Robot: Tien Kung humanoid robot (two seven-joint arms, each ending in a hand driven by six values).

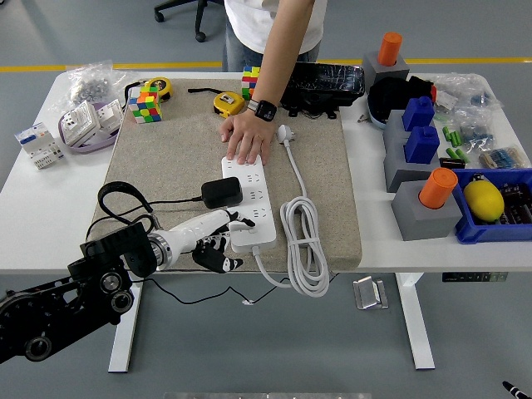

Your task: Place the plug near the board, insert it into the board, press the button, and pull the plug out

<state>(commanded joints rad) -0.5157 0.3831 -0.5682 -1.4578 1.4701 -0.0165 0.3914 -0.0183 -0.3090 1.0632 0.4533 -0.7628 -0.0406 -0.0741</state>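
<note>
left hand low at mat's near edge beside power strip, index finger extended onto the strip's button, other fingers curled, gripping nothing, black plug seated in strip, person's hand pressing strip's far end

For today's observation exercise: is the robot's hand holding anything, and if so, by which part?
Nothing. The left hand is mostly closed, its extended index finger on the button at the near end of the power strip, apart from the black plug sitting in it. A person's hand presses the strip's far end.

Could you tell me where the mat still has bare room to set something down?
The left half of the mat is bare between the Rubik's cube and the black plug. It is crowded around the power strip, the person's hand and the coiled cord.
</note>
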